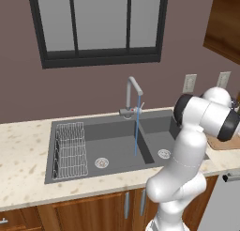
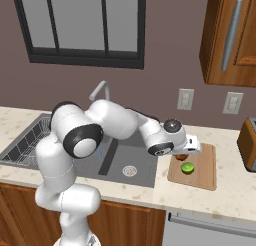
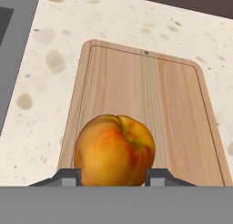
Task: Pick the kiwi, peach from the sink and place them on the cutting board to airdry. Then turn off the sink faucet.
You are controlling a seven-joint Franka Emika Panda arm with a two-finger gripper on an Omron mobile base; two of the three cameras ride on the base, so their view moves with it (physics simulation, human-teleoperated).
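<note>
My gripper point(image 3: 113, 175) is shut on the peach point(image 3: 114, 149), an orange-red fruit whose sides touch both dark fingertips point(image 3: 68, 176). It hangs just above the near end of the light wooden cutting board point(image 3: 145, 91). From the right base, the hand point(image 2: 186, 146) hovers over the board point(image 2: 206, 171), with the peach point(image 2: 180, 157) showing under it. The lime-green kiwi point(image 2: 187, 167) lies on the board just in front of the peach. The dark grey sink point(image 1: 117, 141) lies left of the board. A thin blue stream point(image 1: 137, 129) runs from the grey faucet point(image 1: 133, 90) into the basin.
A wire rack point(image 1: 70, 151) sits at the sink's left end. A brown box-like appliance point(image 2: 248, 144) stands on the counter right of the board. A wooden wall cabinet point(image 2: 232, 35) hangs above it, and two wall outlets point(image 2: 185, 99) sit behind the board.
</note>
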